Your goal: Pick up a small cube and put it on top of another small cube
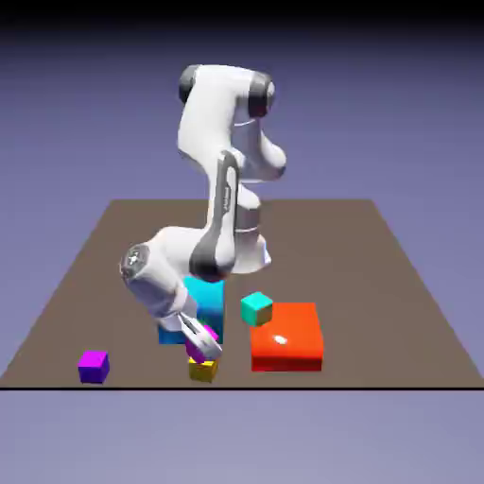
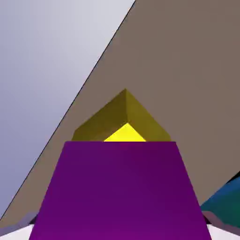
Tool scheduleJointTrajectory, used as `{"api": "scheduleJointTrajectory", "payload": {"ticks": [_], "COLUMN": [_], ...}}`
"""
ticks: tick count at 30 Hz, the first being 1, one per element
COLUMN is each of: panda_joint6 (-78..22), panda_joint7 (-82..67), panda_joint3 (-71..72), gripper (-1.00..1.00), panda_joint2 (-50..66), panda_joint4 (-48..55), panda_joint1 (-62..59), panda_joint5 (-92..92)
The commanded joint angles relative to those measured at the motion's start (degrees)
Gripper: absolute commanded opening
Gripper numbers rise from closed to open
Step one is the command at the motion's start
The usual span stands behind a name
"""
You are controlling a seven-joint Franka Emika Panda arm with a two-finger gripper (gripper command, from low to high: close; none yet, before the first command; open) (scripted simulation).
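1. We are looking at a computer-rendered robot test scene, a simulated tabletop workspace much like a bare lab setup.
2. We see a smooth blue-violet backdrop behind and below a flat brown table with a crisp, straight edge.
3. We take the white jointed arm mounted there as the lab-like sign.
4. We also find simple, evenly coloured practice shapes: a magenta cube, a yellow cube, a purple cube, a teal cube, a blue block and a red block.
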Motion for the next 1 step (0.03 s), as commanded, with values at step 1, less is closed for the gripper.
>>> {"api": "scheduleJointTrajectory", "payload": {"ticks": [1], "panda_joint6": [-2.49], "panda_joint7": [0.7], "panda_joint3": [-0.52], "gripper": [1.0], "panda_joint2": [-1.44], "panda_joint4": [1.14], "panda_joint1": [-0.2], "panda_joint5": [-0.92]}}
